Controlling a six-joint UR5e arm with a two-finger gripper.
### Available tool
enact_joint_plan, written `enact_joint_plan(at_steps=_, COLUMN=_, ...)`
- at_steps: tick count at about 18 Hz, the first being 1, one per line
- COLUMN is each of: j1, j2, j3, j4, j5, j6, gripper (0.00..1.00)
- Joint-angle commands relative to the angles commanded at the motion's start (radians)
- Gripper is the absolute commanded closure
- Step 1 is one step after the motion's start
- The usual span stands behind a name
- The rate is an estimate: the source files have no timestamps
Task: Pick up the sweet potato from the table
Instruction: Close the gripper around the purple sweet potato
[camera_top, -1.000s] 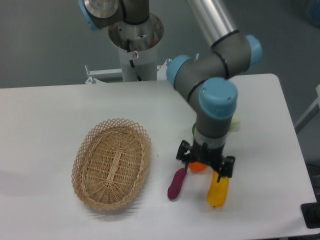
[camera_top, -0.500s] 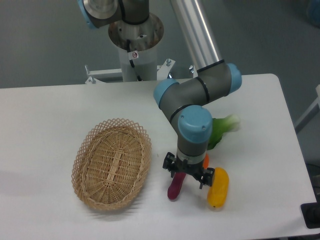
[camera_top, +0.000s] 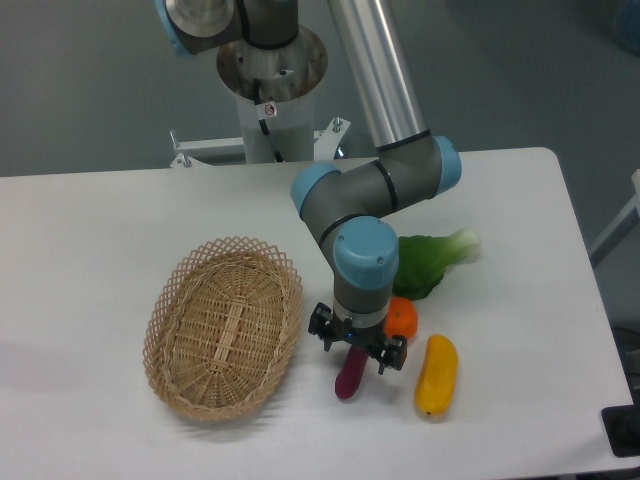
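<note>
The sweet potato (camera_top: 349, 379) is a slim dark magenta tuber lying on the white table (camera_top: 100, 220), just right of the basket. Its upper end is hidden under my gripper (camera_top: 356, 347). The gripper hangs right over it, pointing down, with its jaws open and one black finger on each side of the tuber's upper part. I cannot tell whether the fingers touch it.
A woven wicker basket (camera_top: 223, 326) sits to the left. A round orange fruit (camera_top: 402, 318), a plump yellow vegetable (camera_top: 436, 375) and a green leafy vegetable (camera_top: 430, 264) lie just right of the gripper. The arm's base column (camera_top: 270, 90) stands at the back.
The gripper has moved left, from above the orange fruit and the yellow vegetable to over the sweet potato's upper end. The objects on the table have not moved.
</note>
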Motion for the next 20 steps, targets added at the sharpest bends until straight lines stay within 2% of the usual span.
enact_joint_plan(at_steps=4, j1=-0.011, j2=-0.015, j3=-0.005, j4=0.051, j5=0.006, j6=-0.002, gripper=0.0)
enact_joint_plan(at_steps=5, j1=-0.011, j2=-0.015, j3=-0.003, j4=0.051, j5=0.012, j6=0.0, gripper=0.04)
enact_joint_plan(at_steps=6, j1=-0.011, j2=-0.014, j3=-0.002, j4=0.051, j5=0.014, j6=0.003, gripper=0.13)
enact_joint_plan(at_steps=7, j1=-0.011, j2=-0.014, j3=-0.003, j4=0.051, j5=0.015, j6=0.005, gripper=0.29)
enact_joint_plan(at_steps=9, j1=-0.011, j2=-0.012, j3=-0.002, j4=0.051, j5=0.015, j6=0.009, gripper=0.55)
enact_joint_plan(at_steps=11, j1=-0.011, j2=-0.011, j3=0.002, j4=0.049, j5=0.015, j6=0.02, gripper=0.68)
enact_joint_plan(at_steps=15, j1=-0.011, j2=-0.009, j3=0.006, j4=0.049, j5=0.018, j6=0.025, gripper=0.75)
enact_joint_plan(at_steps=20, j1=-0.009, j2=-0.005, j3=0.011, j4=0.048, j5=0.018, j6=0.04, gripper=0.75)
